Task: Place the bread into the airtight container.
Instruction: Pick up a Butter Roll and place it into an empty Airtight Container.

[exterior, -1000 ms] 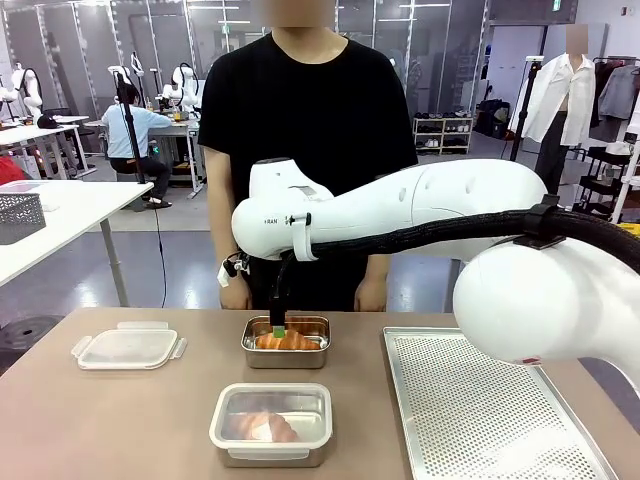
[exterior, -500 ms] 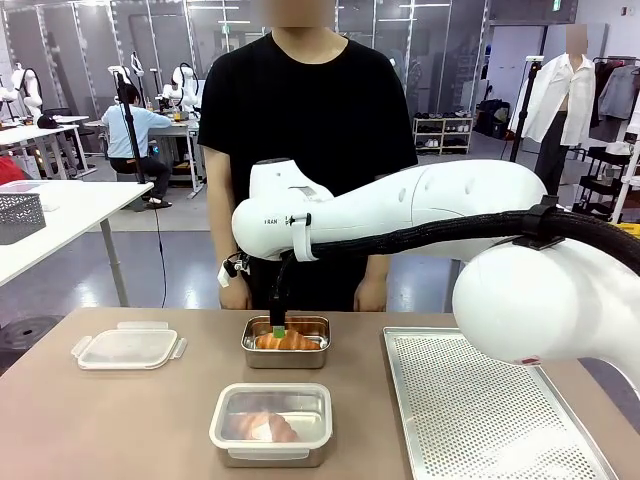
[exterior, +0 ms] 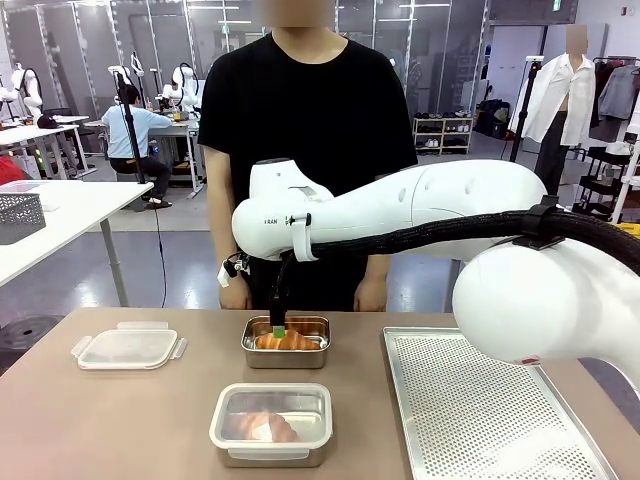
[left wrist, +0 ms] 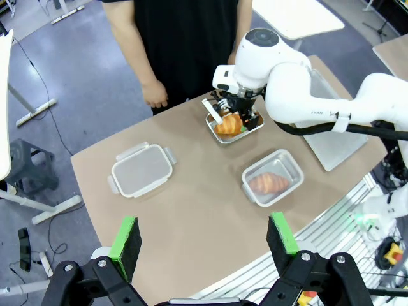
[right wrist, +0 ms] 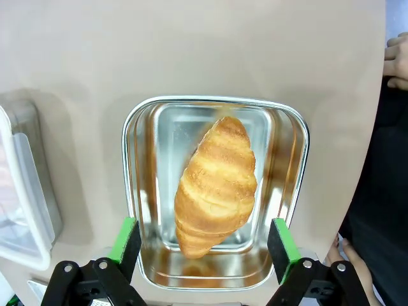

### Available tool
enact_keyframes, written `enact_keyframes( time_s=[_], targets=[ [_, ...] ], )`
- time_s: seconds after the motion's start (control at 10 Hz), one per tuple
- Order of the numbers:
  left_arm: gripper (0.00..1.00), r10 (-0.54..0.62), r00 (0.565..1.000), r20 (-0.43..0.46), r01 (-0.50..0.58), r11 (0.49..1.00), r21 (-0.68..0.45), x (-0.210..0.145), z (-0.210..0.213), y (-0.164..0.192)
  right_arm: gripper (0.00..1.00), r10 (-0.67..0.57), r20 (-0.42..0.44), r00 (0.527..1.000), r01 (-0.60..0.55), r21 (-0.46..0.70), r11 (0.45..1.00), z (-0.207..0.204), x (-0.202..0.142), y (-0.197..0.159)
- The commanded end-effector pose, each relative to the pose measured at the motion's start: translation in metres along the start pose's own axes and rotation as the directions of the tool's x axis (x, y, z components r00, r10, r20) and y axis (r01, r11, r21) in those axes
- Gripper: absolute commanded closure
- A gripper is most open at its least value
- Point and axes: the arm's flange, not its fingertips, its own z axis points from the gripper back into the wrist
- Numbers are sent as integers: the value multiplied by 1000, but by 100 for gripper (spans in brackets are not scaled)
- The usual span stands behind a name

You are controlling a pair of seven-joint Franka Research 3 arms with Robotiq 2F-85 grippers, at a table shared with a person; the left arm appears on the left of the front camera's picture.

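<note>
Croissant (right wrist: 215,185) lies diagonally in the steel container (right wrist: 143,191), partly hidden frontally by its wall; right gripper (right wrist: 204,241) spread wide above it, empty.

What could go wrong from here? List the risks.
1. The right tool stands open above the croissant, which lies diagonally in the far metal container. A release or push here could leave it propped against a wall.
2. The near container already holds a croissant under a lid, while the spare lid lies apart. Fetching it means crossing the table.
3. The person's hands hang close behind the far container.
</note>
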Motion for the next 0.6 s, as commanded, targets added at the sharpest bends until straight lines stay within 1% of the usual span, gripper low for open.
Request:
enact_keyframes(
  time_s=[0.0,0.3,0.4,0.5],
  targets=[
    [0,2,1000,2,-2,1000,-3,0,1,-1,0,1,0,1000,-1,0,1000,0,0,0],
    [0,2,1000,2,-2,1000,-3,0,1,-1,0,0,0,1000,0,0,1000,0,0,0],
    [0,2,1000,2,-2,1000,-3,0,1,-1,0,-4,5,1000,4,-4,1000,19,-10,3],
    [0,2,1000,2,-2,1000,-3,0,1,-1,0,-55,15,998,55,1,998,52,-29,5]
  ],
)
